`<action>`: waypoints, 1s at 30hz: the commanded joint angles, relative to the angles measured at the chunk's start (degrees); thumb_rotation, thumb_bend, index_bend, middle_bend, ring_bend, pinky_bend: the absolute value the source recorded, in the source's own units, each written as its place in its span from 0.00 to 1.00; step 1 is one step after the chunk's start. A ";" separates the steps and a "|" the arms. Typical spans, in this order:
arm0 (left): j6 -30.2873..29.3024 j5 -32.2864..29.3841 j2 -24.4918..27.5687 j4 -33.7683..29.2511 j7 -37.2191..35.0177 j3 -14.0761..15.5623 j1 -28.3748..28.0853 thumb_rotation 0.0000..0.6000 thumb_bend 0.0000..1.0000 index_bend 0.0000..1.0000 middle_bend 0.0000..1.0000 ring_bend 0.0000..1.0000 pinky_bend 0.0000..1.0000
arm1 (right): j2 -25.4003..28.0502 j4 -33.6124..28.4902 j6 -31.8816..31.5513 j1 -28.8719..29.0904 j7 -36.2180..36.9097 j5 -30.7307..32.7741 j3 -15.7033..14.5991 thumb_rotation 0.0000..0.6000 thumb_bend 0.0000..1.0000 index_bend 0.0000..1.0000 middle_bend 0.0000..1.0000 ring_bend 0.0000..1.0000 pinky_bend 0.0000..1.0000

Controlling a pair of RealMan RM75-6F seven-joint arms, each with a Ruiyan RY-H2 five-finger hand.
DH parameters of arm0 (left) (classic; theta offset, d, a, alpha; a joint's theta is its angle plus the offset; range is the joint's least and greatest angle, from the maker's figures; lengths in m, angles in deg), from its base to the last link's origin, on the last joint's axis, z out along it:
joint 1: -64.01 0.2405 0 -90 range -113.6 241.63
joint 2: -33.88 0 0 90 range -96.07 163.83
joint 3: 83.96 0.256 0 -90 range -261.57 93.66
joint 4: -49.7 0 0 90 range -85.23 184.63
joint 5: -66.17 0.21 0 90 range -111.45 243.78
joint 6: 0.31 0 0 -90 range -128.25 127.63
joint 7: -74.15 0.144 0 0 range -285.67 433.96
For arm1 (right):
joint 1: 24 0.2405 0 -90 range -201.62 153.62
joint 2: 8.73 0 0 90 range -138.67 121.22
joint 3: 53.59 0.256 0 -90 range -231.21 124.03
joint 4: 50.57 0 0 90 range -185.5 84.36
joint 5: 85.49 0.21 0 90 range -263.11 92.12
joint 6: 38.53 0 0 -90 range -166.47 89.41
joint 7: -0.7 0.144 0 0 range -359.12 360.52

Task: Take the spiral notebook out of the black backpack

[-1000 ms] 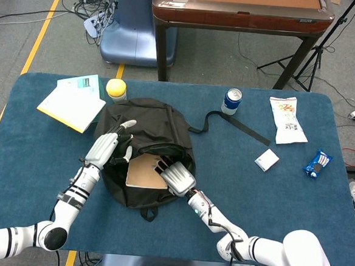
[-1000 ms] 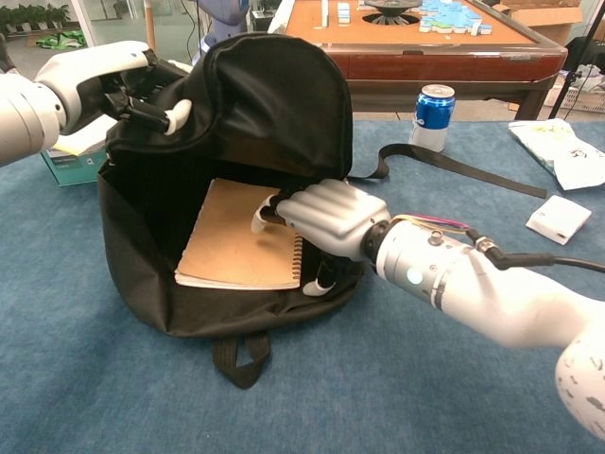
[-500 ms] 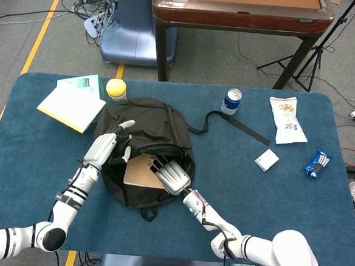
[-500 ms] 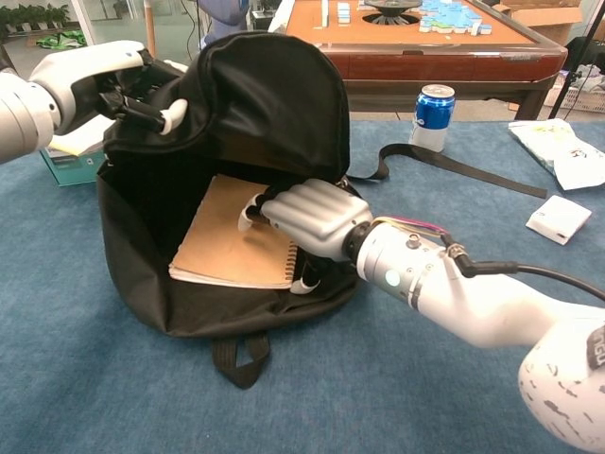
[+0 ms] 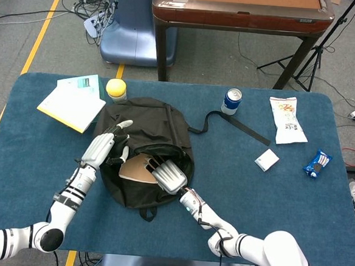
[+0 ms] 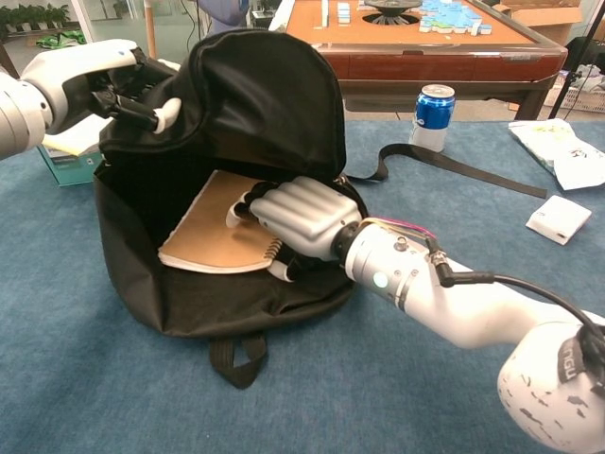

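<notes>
Compared with a second ago, the right hand point(image 6: 295, 219) has pushed deeper into the black fabric backpack point(image 6: 255, 104) and further toward the robot's left, and the brown-covered spiral notebook point(image 6: 210, 236) has shifted with it, its near edge now lifted so that it lies tilted rather than flat on the bag's floor. The right hand grips the notebook at its wire-bound edge, fingers point(image 6: 248, 196) curled over the cover and the thumb underneath. The left hand point(image 6: 99, 80) has stayed at the bag's upper rim, pinching the fabric and holding the flap up so the mouth stands open. In the head view the notebook point(image 5: 135, 168) shows as a tan patch inside the backpack point(image 5: 150, 128) opening, partly covered by the right hand point(image 5: 165, 173), with the left hand point(image 5: 103, 146) on the bag's left side. The notebook is wholly inside the bag; whether anything else lies in there cannot be told. On the blue-covered table point(image 5: 269, 212) around the bag lie a white and teal booklet point(image 5: 73, 101), a yellow-lidded jar point(image 5: 116, 89), a blue drink can point(image 5: 231, 100), a white snack packet point(image 5: 286, 119), a small white box point(image 5: 266, 159) and a blue wrapped snack point(image 5: 317, 164).
</notes>
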 commanded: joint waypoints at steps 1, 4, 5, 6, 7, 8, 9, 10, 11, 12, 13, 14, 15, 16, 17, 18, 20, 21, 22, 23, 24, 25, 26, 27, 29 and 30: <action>0.01 0.00 0.12 0.04 -0.04 0.01 0.05 1.00 0.56 0.57 0.11 0.10 0.06 | -0.97 1.71 -1.36 0.30 1.65 -1.08 -0.25 1.00 0.42 0.25 0.21 0.12 0.20; 0.00 -0.05 0.21 0.08 -0.27 -0.09 0.11 1.00 0.56 0.57 0.11 0.10 0.06 | -1.70 3.21 -2.40 0.27 2.77 -1.53 -0.29 1.00 0.44 0.33 0.24 0.14 0.20; 0.02 -0.05 0.23 0.07 -0.34 -0.11 0.12 1.00 0.56 0.57 0.11 0.10 0.06 | -1.99 3.75 -2.75 0.26 3.20 -1.64 -0.26 1.00 0.44 0.36 0.25 0.14 0.21; 0.03 -0.02 0.25 0.08 -0.36 -0.11 0.12 1.00 0.56 0.57 0.11 0.10 0.06 | -2.20 4.13 -2.96 0.28 3.53 -1.72 -0.23 1.00 0.44 0.42 0.27 0.16 0.21; 0.02 0.02 0.23 0.12 -0.42 -0.13 0.11 1.00 0.56 0.57 0.11 0.10 0.06 | -2.46 4.63 -3.29 0.33 3.94 -1.89 -0.22 1.00 0.44 0.48 0.30 0.18 0.23; 0.04 0.03 0.23 0.12 -0.48 -0.15 0.11 1.00 0.56 0.57 0.11 0.10 0.06 | -2.67 5.04 -3.55 0.39 4.21 -2.02 -0.21 1.00 0.44 0.51 0.31 0.19 0.24; 0.06 0.03 0.23 0.14 -0.55 -0.17 0.10 1.00 0.56 0.57 0.11 0.10 0.06 | -2.87 5.42 -3.78 0.46 4.48 -2.15 -0.20 1.00 0.44 0.55 0.32 0.20 0.25; 0.09 0.04 0.23 0.18 -0.60 -0.22 0.07 1.00 0.56 0.57 0.11 0.10 0.06 | -3.12 5.93 -4.16 0.56 4.84 -2.35 -0.17 1.00 0.45 0.60 0.35 0.21 0.26; 0.08 0.07 0.23 0.19 -0.65 -0.25 0.07 1.00 0.56 0.57 0.11 0.10 0.06 | -3.28 6.27 -4.42 0.60 5.08 -2.49 -0.18 1.00 0.45 0.63 0.36 0.23 0.27; 0.09 0.08 0.25 0.19 -0.69 -0.27 0.07 1.00 0.56 0.57 0.11 0.10 0.06 | -3.42 6.60 -4.80 0.61 5.32 -2.66 -0.19 1.00 0.45 0.66 0.38 0.24 0.28; 0.08 0.09 0.27 0.21 -0.72 -0.29 0.07 1.00 0.56 0.57 0.11 0.10 0.06 | -3.55 6.93 -5.30 0.61 5.55 -2.88 -0.22 1.00 0.45 0.68 0.39 0.26 0.29; 0.05 0.10 0.30 0.28 -0.69 -0.30 0.07 1.00 0.56 0.57 0.11 0.10 0.06 | -3.64 7.29 -5.92 0.52 5.94 -3.16 -0.32 1.00 0.46 0.70 0.41 0.27 0.30; 0.06 0.06 0.33 0.36 -0.67 -0.30 0.07 1.00 0.56 0.57 0.11 0.10 0.06 | -3.59 7.44 -6.40 0.42 6.21 -3.39 -0.44 1.00 0.47 0.73 0.43 0.28 0.31; 0.09 -0.03 0.35 0.44 -0.66 -0.32 0.07 1.00 0.56 0.57 0.11 0.10 0.06 | -3.42 7.43 -6.94 0.30 6.51 -3.66 -0.58 1.00 0.47 0.74 0.44 0.30 0.32; 0.12 -0.14 0.38 0.54 -0.64 -0.35 0.05 1.00 0.56 0.57 0.11 0.10 0.06 | -3.16 7.27 -7.59 0.13 6.80 -3.96 -0.73 1.00 0.47 0.76 0.45 0.30 0.32; 0.15 -0.30 0.42 0.66 -0.62 -0.39 0.04 1.00 0.56 0.57 0.11 0.10 0.06 | -2.67 6.87 -8.74 -0.21 7.16 -4.45 -0.97 1.00 0.48 0.77 0.46 0.32 0.33; 0.19 -0.50 0.45 0.84 -0.64 -0.49 0.02 1.00 0.56 0.57 0.11 0.10 0.06 | -1.35 5.58 -10.74 -1.06 7.65 -5.28 -1.53 1.00 0.48 0.80 0.48 0.34 0.35; 0.20 -0.55 0.45 0.89 -0.62 -0.50 0.00 1.00 0.56 0.57 0.11 0.10 0.06 | -0.53 4.68 -11.57 -1.50 7.85 -5.65 -1.83 1.00 0.49 0.81 0.49 0.35 0.35; 0.21 -0.55 0.46 0.90 -0.61 -0.51 -0.01 1.00 0.56 0.57 0.11 0.10 0.06 | 0.76 3.29 -12.87 -2.09 7.93 -6.27 -2.25 1.00 0.49 0.82 0.50 0.36 0.36; 0.22 -0.52 0.45 0.90 -0.59 -0.50 -0.03 1.00 0.56 0.57 0.11 0.09 0.06 | 1.86 2.14 -13.81 -2.57 7.88 -6.75 -2.60 1.00 0.49 0.83 0.51 0.37 0.37; 0.25 -0.50 0.46 0.89 -0.55 -0.47 -0.05 1.00 0.56 0.57 0.11 0.09 0.06 | 3.06 0.74 -14.74 -3.09 7.83 -7.20 -2.96 1.00 0.50 0.84 0.51 0.38 0.37; 0.27 -0.47 0.47 0.85 -0.48 -0.42 -0.07 1.00 0.56 0.57 0.11 0.10 0.06 | 4.81 -1.46 -15.97 -3.82 7.87 -7.77 -3.39 1.00 0.50 0.85 0.53 0.39 0.39; 0.27 -0.45 0.47 0.84 -0.43 -0.40 -0.09 1.00 0.56 0.57 0.11 0.10 0.06 | 6.22 -3.26 -16.88 -4.38 7.74 -8.17 -3.68 1.00 0.50 0.86 0.54 0.41 0.40; 0.26 -0.46 0.46 0.81 -0.36 -0.38 -0.10 1.00 0.56 0.57 0.11 0.10 0.06 | 7.69 -5.13 -17.87 -4.93 7.54 -8.64 -3.98 1.00 0.50 0.87 0.54 0.42 0.41; 0.25 -0.40 0.44 0.79 -0.15 -0.26 -0.13 1.00 0.56 0.57 0.11 0.10 0.06 | 11.23 -9.87 -19.94 -6.29 7.01 -9.51 -4.53 1.00 0.50 0.88 0.55 0.43 0.42; 0.25 -0.39 0.44 0.75 -0.07 -0.18 -0.12 1.00 0.56 0.57 0.11 0.09 0.06 | 12.76 -11.93 -20.81 -6.86 6.80 -9.87 -4.74 1.00 0.50 0.89 0.56 0.45 0.43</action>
